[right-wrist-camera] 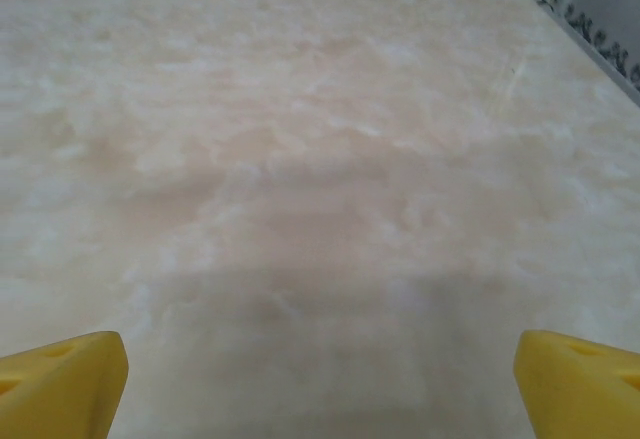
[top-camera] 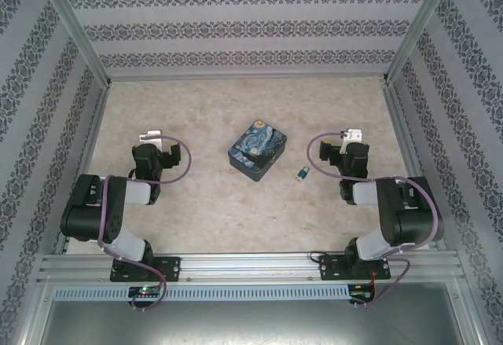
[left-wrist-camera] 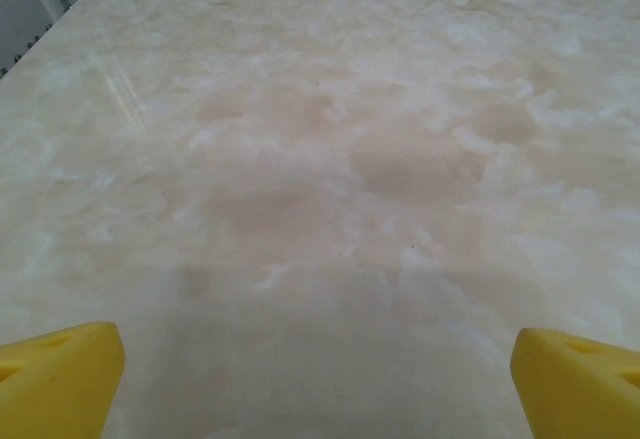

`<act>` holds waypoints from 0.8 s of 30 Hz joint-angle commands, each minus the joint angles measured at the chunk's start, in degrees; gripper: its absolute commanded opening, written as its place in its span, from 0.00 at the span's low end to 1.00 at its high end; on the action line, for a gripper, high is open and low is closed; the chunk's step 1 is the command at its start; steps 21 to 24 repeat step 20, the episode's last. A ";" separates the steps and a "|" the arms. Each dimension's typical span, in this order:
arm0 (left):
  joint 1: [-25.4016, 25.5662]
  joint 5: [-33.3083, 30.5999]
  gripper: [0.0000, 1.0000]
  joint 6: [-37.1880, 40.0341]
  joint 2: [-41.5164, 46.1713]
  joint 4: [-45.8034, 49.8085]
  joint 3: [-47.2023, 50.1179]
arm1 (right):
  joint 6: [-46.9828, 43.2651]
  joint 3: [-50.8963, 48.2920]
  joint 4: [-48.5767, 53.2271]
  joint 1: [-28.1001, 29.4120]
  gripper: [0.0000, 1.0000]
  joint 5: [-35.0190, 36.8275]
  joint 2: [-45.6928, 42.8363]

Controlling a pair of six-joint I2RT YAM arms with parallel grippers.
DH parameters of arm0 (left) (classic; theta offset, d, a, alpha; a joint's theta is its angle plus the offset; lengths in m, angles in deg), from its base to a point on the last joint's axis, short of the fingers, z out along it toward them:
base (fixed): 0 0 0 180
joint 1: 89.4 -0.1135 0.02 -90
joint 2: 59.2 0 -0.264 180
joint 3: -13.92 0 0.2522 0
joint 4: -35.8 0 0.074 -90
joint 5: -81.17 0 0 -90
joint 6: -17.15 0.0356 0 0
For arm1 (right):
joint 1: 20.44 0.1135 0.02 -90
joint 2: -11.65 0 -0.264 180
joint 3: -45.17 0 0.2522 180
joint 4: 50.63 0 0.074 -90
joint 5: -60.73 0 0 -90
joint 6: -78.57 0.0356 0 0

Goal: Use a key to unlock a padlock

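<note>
Near the middle of the top view: patterned box [top-camera: 257,149] flat on the table [top-camera: 196,203], tiny padlock [top-camera: 302,174] just right, not touching. Left gripper [left-wrist-camera: 318,379], right gripper [right-wrist-camera: 320,379]: jaws wide apart, empty.

A fixed camera sits high behind the two arm bases [top-camera: 137,270] and looks down and forward over the whole marbled table [top-camera: 204,211], as far as the patterned walls [top-camera: 236,38]. Each wrist camera rides low and close to the tabletop, facing away along it, with yellow fingertips [left-wrist-camera: 60,384] [right-wrist-camera: 60,384] at its bottom corners. The left wrist view reaches a wall at top left, the right wrist view at top right. All three views share the tabletop, though it is hard to tell which patch overlaps.
</note>
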 commanded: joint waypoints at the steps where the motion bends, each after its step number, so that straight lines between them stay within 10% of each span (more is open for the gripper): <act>1: -0.73 2.73 0.99 0.24 -0.32 -0.43 -0.89 | -1.50 0.90 -3.61 -0.61 0.98 -2.49 -0.44; 24: -0.73 2.68 1.00 0.42 -0.18 -0.96 -0.57 | -2.47 0.83 -3.19 -0.40 0.98 -4.90 -0.78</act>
